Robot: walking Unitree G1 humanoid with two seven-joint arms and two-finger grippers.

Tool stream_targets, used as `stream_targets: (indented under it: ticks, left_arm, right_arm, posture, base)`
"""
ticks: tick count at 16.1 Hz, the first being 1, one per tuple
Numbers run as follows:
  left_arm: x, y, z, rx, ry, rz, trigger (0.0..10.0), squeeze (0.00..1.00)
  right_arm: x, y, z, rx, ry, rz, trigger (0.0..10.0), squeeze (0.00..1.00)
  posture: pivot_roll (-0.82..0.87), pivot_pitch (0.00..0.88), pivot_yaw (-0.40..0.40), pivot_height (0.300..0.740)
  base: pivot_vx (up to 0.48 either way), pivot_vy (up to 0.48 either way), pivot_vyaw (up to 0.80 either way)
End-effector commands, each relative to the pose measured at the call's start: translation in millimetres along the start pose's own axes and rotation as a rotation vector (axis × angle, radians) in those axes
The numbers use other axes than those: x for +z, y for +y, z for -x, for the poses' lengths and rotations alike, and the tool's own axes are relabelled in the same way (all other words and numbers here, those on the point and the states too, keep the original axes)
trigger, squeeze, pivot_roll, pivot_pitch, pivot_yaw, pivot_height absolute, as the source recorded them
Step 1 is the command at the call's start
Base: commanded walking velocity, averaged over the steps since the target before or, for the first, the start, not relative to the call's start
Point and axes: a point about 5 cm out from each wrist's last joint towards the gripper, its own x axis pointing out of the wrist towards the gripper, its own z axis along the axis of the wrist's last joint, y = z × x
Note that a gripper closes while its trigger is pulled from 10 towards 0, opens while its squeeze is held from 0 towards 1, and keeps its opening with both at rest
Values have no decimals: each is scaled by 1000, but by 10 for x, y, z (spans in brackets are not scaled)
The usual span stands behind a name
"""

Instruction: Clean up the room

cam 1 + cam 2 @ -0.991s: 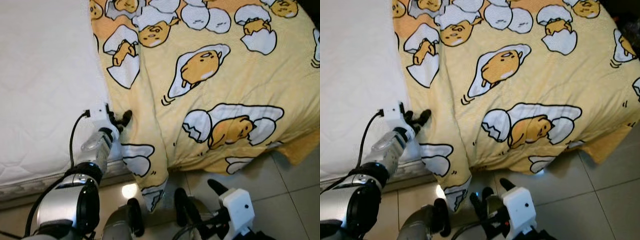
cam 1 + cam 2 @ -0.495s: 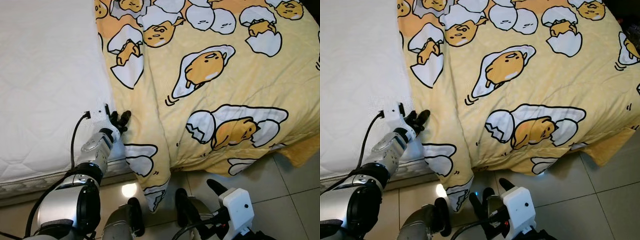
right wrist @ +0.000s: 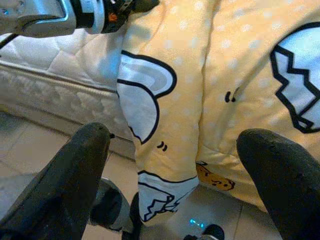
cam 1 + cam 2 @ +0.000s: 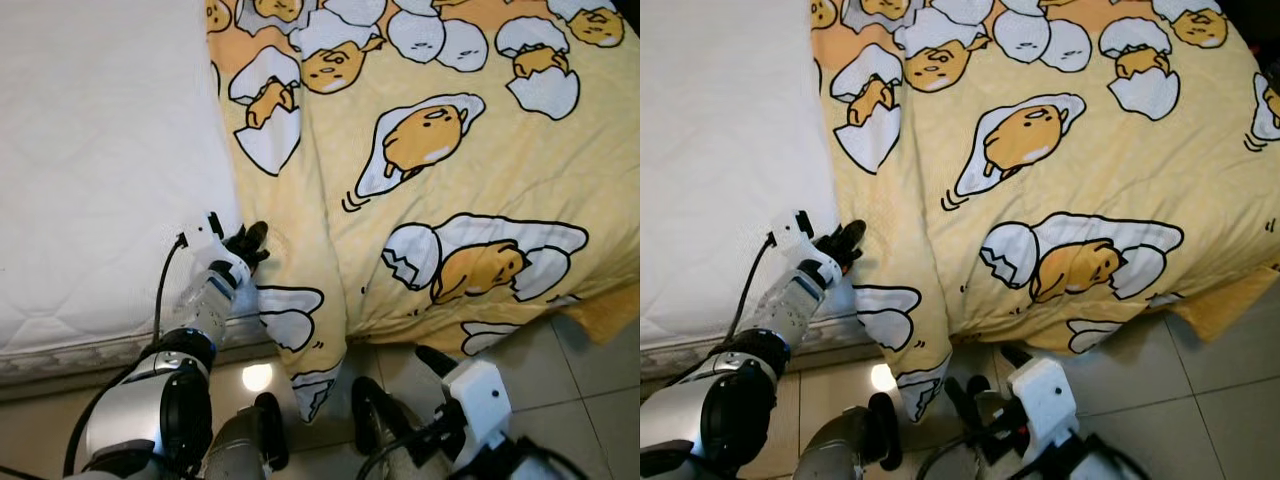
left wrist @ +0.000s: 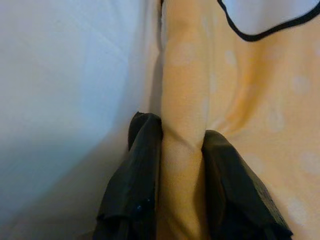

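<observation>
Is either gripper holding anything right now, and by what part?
The left gripper pinches the blanket by a fold along its left edge, beside the mattress. The right gripper is open, holding nothing.

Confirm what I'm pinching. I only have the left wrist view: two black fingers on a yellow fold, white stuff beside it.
Observer: The left gripper is shut on the side edge of the yellow blanket, at the bed's near end, where it meets the bare white mattress.
Operator: Where's the other arm?
Observer: The right gripper is low over the tiled floor, fingers wide open, holding nothing.
Operator: Blanket all on the bed?
Observer: No. A corner just below your grip hangs over the mattress end towards the floor.
</observation>
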Motion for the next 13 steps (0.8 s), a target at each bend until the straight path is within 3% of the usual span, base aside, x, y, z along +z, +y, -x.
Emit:
stream_targets:
  ticks: [1,4,8,13]
  left_arm:
    - [-352,33,94,12,123,78,0,0]
    - [-474,-72,111,-114,196,18,0,0]
    - [-367,116,192,-90,165,30,0,0]
    - [-7,536,360,65,104,-140,0,0]
  right_arm:
    - [-52,2,21,20,25,-28,10000,0]
    - [-70,57,-14,56,32,-52,10000,0]
    - [-70,64,-6,70,36,-70,10000,0]
    - [-44,63,-12,79,34,-70,10000,0]
  posture:
    - [-228,348,8,740]
    - [-220,346,7,740]
    - [-211,348,6,740]
    - [-202,342,2,740]
  base:
    - [0,0,0]
    - [0,0,0]
    - [0,0,0]
    - [0,0,0]
